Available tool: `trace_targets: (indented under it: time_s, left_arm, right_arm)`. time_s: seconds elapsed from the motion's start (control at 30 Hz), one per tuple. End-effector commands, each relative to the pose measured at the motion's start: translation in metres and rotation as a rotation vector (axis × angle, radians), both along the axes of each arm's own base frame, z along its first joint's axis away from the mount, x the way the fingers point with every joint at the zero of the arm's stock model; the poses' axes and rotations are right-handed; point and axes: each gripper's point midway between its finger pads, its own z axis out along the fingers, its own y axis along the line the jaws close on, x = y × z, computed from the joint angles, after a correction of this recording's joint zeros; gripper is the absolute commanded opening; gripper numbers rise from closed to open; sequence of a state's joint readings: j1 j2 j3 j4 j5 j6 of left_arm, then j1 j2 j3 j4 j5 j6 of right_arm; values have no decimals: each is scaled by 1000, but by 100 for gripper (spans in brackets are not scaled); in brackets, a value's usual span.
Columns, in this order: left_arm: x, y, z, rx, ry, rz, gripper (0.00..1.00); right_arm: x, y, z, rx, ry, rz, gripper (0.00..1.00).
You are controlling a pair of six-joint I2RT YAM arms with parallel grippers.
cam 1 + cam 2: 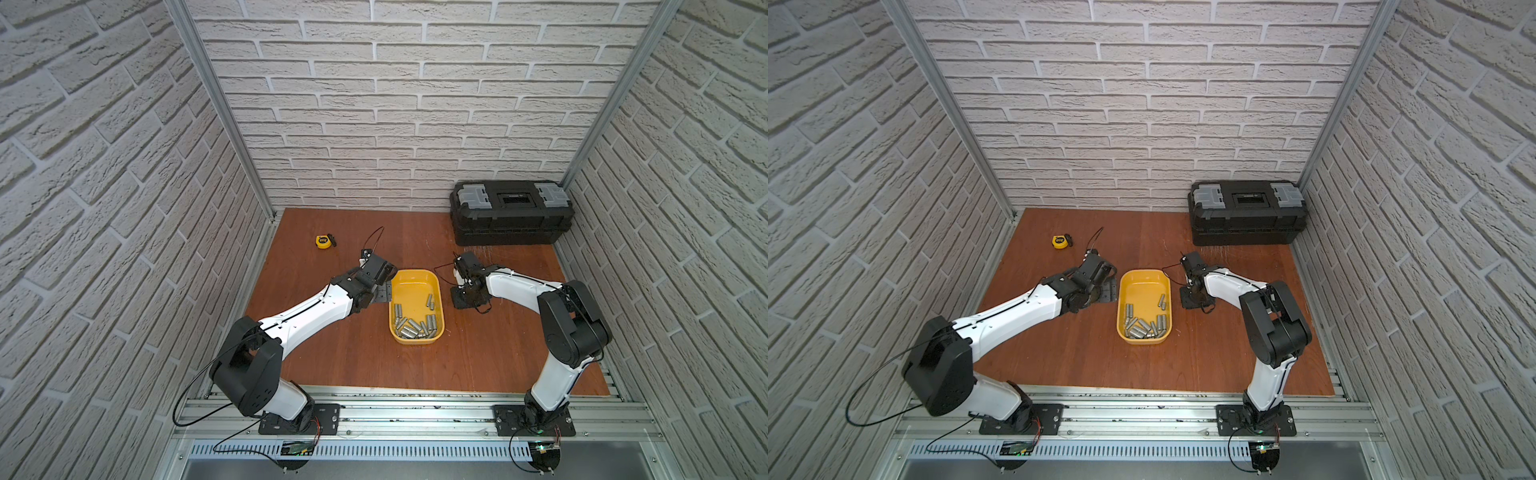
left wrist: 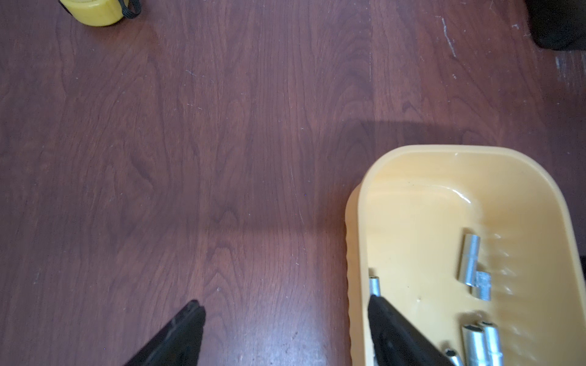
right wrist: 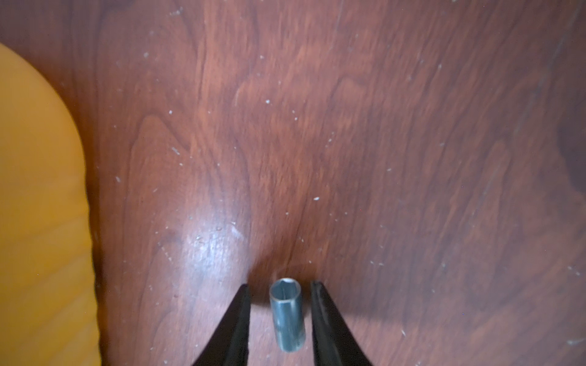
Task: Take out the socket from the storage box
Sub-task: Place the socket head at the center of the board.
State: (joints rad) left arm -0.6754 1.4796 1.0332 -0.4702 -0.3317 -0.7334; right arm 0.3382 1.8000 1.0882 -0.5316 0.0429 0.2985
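Socket (image 3: 287, 315) lies on the table (image 3: 396, 158) outside the storage box (image 3: 38, 206), between parted jaws of the right gripper (image 3: 279, 284), touching neither: placement looks complete. Left gripper (image 2: 284, 301) stands open.

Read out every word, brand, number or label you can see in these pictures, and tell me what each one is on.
No text is legible anywhere.
Round yellow tape measure: mark on its face, too small to read.
Large black plastic toolbox: pale strip in the lid recess, blurred.
Silver metal sockets in the shallow yellow plastic storage box: no size marks readable.
Single silver socket outside the box: blurred, no marking shows.
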Motion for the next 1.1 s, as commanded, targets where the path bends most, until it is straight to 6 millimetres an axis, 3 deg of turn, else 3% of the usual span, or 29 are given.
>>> trace_targets:
  time_s: [0.0, 0.3, 0.63, 0.8, 1.07]
  left_arm:
    - [5, -4, 14, -14, -43, -7, 85]
    - [5, -15, 19, -10, -36, -51, 85]
    - [16, -55, 29, 12, -25, -189, 83]
    - [20, -84, 18, 20, 23, -269, 79]
    - [26, -119, -10, 34, 118, -356, 71]
  right_arm:
    - [-3, -1, 7, 7, -10, 11, 38]
    - [1, 2, 29, 20, -34, 50, 46]
    - [4, -3, 99, 28, -175, 63, 49]
    - [1, -4, 121, 39, -227, 65, 49]
    - [-6, -10, 124, 29, -230, 59, 50]
